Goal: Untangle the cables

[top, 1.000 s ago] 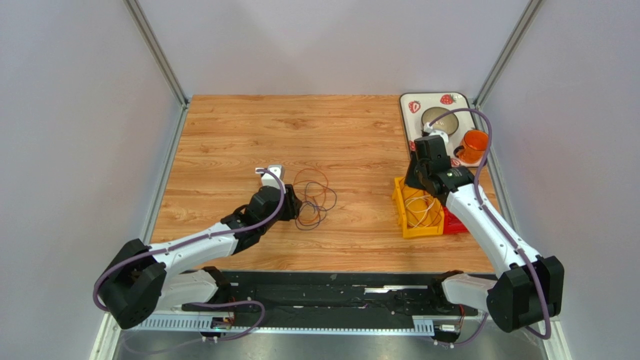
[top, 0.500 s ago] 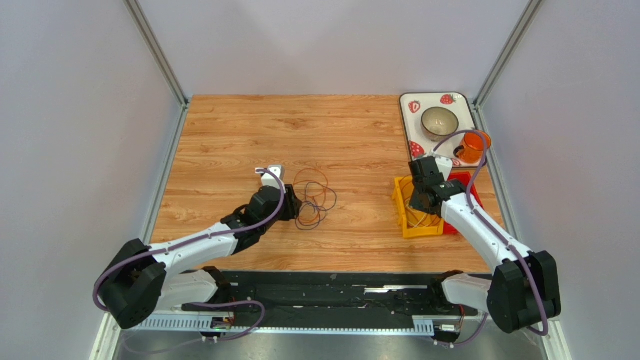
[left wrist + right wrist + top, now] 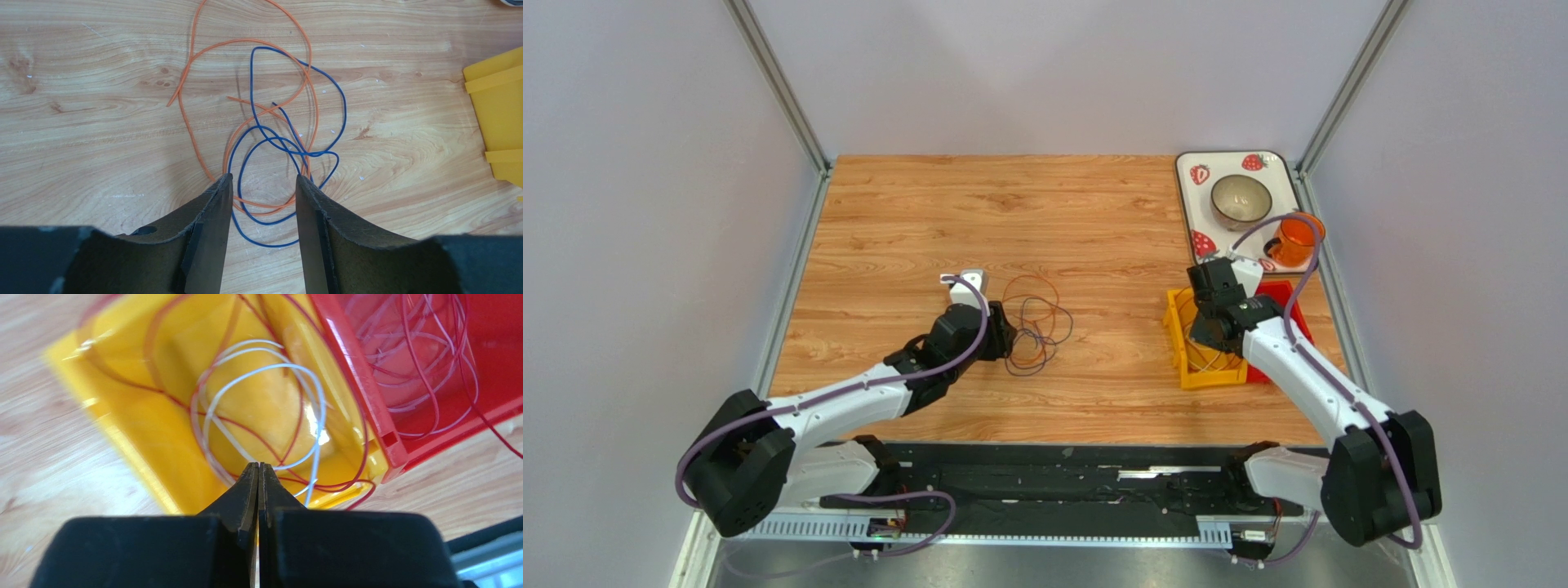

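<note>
The left pincer [image 3: 261, 184] is released, its jaws straddling the near loops of the tangled orange cable [image 3: 199, 147] and blue cable [image 3: 344, 113] on the desk [image 3: 92, 122]. The tangle stretches straight ahead, away from it, so this arm is far nearer. The right pincer [image 3: 258, 470] is clenched, seemingly on nothing, above white and red cables [image 3: 319, 395] in the yellow bin [image 3: 123, 447].

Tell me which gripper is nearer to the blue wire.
Left. The left gripper straddles loops of the blue wire; the right gripper is over the yellow bin, far to the wire's right.
</note>
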Motion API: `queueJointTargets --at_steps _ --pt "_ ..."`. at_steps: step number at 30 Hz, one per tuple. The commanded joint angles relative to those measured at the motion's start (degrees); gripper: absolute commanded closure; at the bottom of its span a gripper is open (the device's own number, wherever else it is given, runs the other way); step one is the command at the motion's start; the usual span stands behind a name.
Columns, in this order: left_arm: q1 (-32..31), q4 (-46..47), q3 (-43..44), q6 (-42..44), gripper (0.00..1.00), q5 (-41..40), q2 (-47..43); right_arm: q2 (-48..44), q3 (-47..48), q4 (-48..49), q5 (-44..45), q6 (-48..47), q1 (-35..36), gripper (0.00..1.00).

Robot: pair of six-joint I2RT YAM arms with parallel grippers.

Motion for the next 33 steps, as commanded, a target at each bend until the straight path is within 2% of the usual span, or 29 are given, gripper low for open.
queueJointTargets --at_steps 1,4,5,6,8,13,14,18,28,33 --pt "0.0 1.8 2.3 0.4 0.48 -1.1 1.1 -4.9 6.8 3.6 1.4 -2.7 7.2 1.0" --pt "0.0 -0.3 4.1 -1.0 0.42 -3.7 3.4 -2.5 11.0 2.8 5.8 -3.1 15.4 0.86" --pt "0.0 -2.0 5.7 -1.2 0.4 -4.0 4.1 -0.2 11.6 3.3 6.5 -3.2 17.3 0.76" --pt "0.0 -2.9 6.5 -1.4 0.4 -4.5 4.8 1.3 12.1 4.0 6.6 -3.6 20.8 0.71" --pt "0.0 -5.8 8.8 -2.4 0.4 -6.6 6.9 5.3 12.4 7.3 4.4 -5.0 23.3 0.64" --pt "1.9 -9.0 12.5 -3.2 0.41 -8.7 10.5 11.5 12.1 12.5 -0.3 -4.8 27.5 0.63" --pt "2.7 -13.7 14.8 -4.0 0.43 -8.5 11.5 12.2 12.1 13.0 -0.1 -4.9 27.7 0.64" --pt "7.5 -20.2 21.1 -5.4 0.49 -5.0 19.3 14.4 10.6 14.2 2.1 -6.5 27.6 0.65" --pt "8.4 -29.5 32.4 -5.3 0.54 -5.8 30.3 13.9 7.7 19.6 -4.1 -8.4 25.4 0.64" --pt "8.5 -30.7 33.7 -5.2 0.56 -5.6 32.4 13.7 7.2 20.5 -6.3 -8.7 24.2 0.64"
